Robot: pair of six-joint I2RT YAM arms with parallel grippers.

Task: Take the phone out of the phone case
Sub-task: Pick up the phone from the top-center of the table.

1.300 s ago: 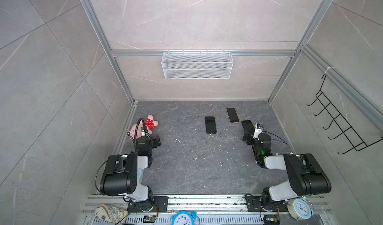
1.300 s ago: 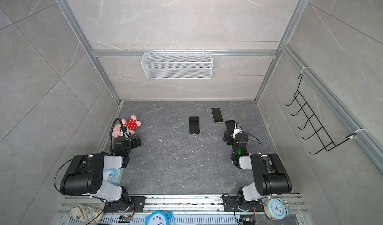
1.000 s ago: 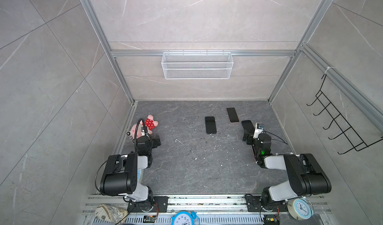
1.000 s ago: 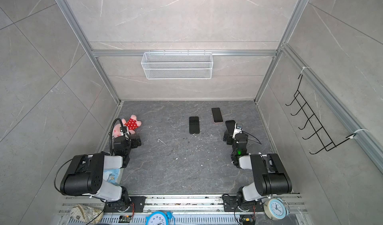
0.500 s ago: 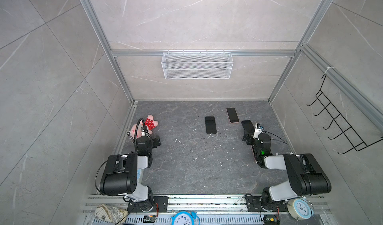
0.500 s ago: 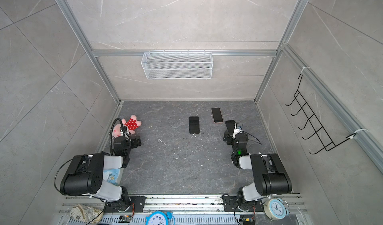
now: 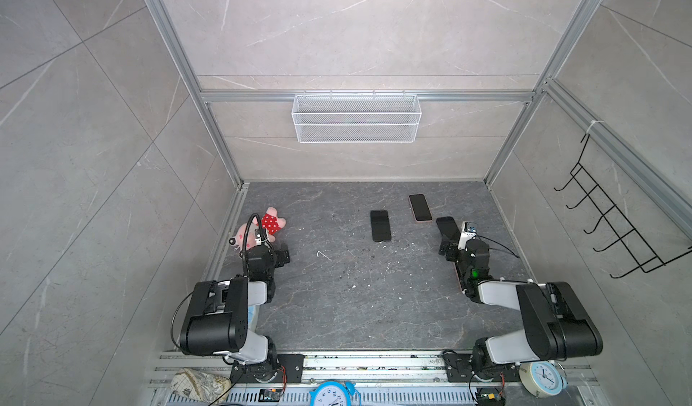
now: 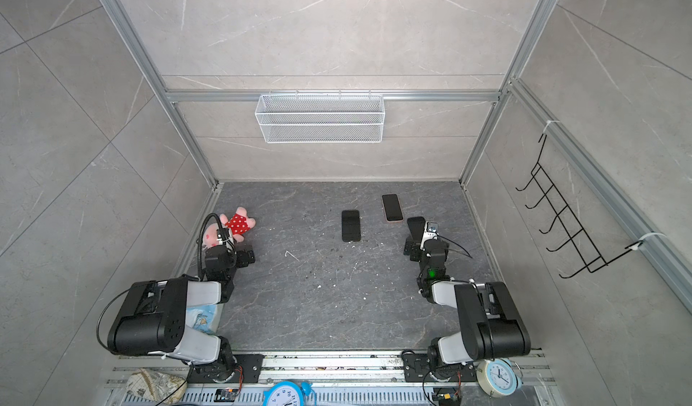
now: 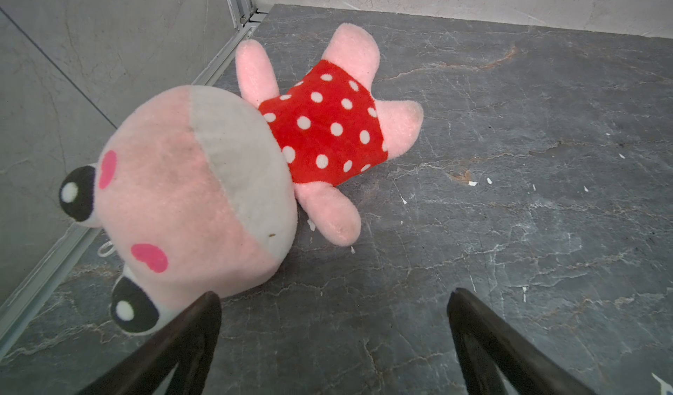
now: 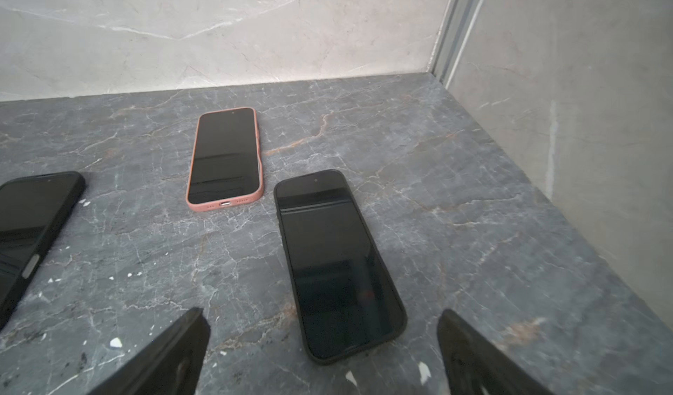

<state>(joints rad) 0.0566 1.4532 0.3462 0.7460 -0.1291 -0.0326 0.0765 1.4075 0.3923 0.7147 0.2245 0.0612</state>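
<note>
**Grey tabletop [image 10: 473,178], three cased phones, nothing gripped yet**

Both arms sit low near their bases. The right end effector [image 10: 322,316] stands wide open and empty. It is aimed so the nearest black phone [image 10: 338,265] lies flat, screen up, just ahead of its fingers, which makes that phone the likely first pick. A pink-cased phone [image 10: 224,156] and a second black phone [image 10: 29,222] lie further off. The left end effector [image 9: 333,296], equally wide and empty, faces a plush toy [image 9: 196,200], well apart from the phones. Each phone appears to be in its case.
</note>
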